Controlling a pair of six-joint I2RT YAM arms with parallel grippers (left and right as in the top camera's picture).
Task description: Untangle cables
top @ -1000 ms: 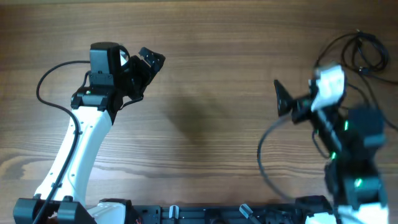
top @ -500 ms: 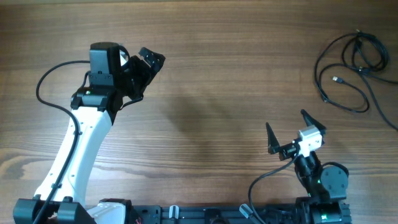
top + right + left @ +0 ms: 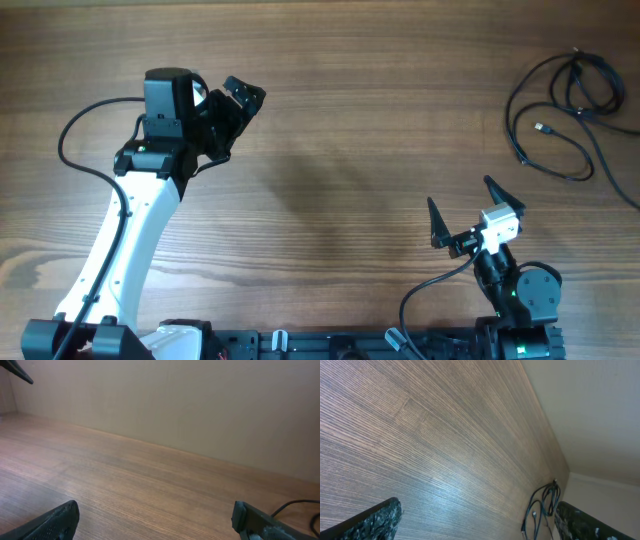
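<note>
The cables (image 3: pixel 558 110) are thin black cords lying in loose overlapping loops at the table's far right, with a small metallic plug tip (image 3: pixel 540 128) inside one loop. They also show far off in the left wrist view (image 3: pixel 540 510). My left gripper (image 3: pixel 243 98) is open and empty at the far left, well away from them; its two fingers frame bare table in the left wrist view (image 3: pixel 475 522). My right gripper (image 3: pixel 460 208) is open and empty near the front edge, below and left of the cables, holding nothing (image 3: pixel 157 520).
The wooden table (image 3: pixel 350 150) spreads between the arms. A thick black arm wire (image 3: pixel 75 130) loops at the left. A beige wall (image 3: pixel 200 405) stands behind the table's far edge. A thin black cord (image 3: pixel 300 504) shows at the right edge of the right wrist view.
My right arm has drawn back from beside the cables at the far right to the table's front edge, then stayed still. The cables now lie uncovered. The left arm has not moved.
</note>
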